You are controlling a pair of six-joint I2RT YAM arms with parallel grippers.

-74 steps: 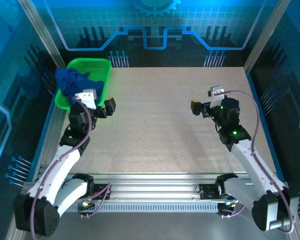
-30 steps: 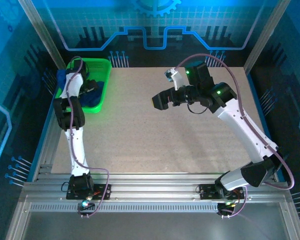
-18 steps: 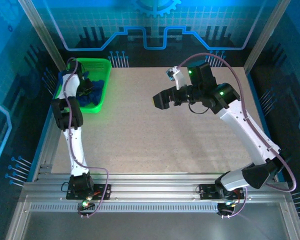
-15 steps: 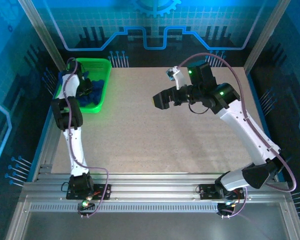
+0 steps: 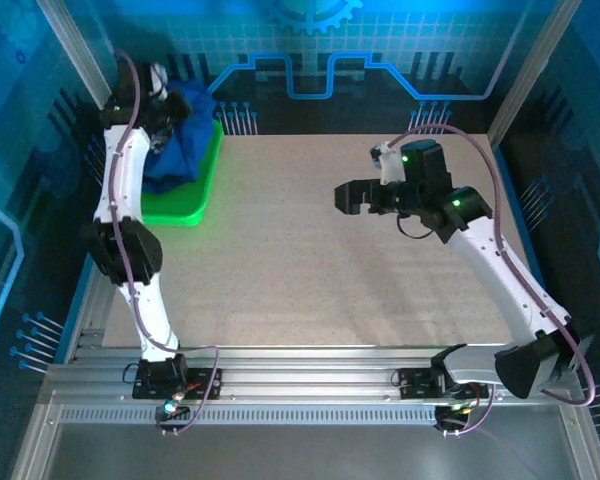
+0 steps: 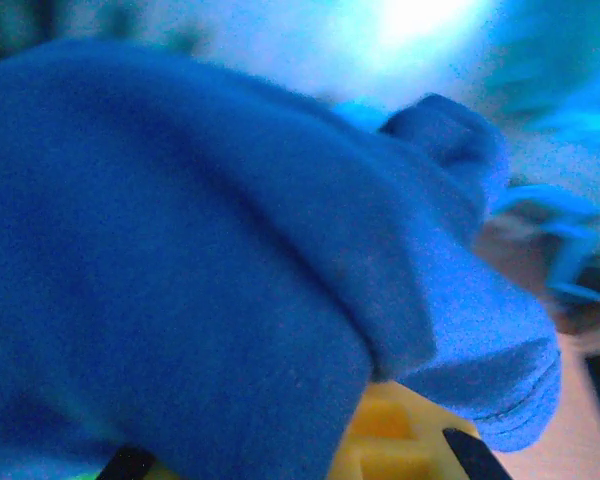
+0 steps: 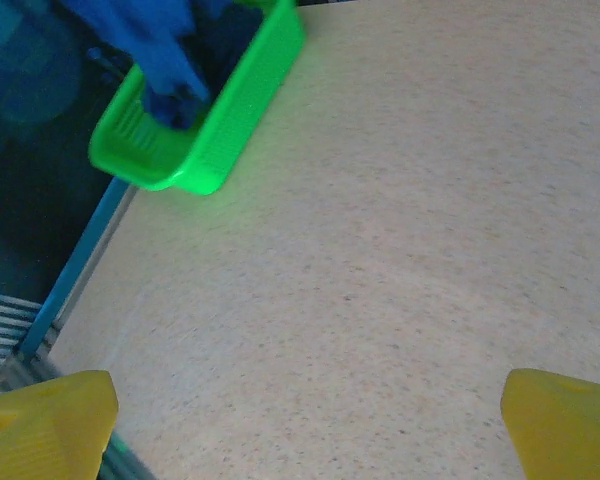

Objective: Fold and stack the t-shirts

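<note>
Overhead, one speckled beige worktop spans the middle of the frame. Two arms rise from its lower edge: the left arm stretches straight up the left side, and the right arm bends from the lower right toward the centre. One green plastic basket sits on the worktop in the upper left corner; the right wrist view has it at upper left. One royal-blue t-shirt hangs bunched above the basket's far end, its lower folds trailing down into the basket. In the left wrist view the cloth covers most of the frame; its chest print cannot be made out. The left end effector, at the top left, is clamped closed on the upper part of the t-shirt. The right end effector hovers over bare worktop right of centre, well apart from the basket, spread wide and holding nothing; its two yellow fingertips sit at the bottom corners of the right wrist view.
</note>
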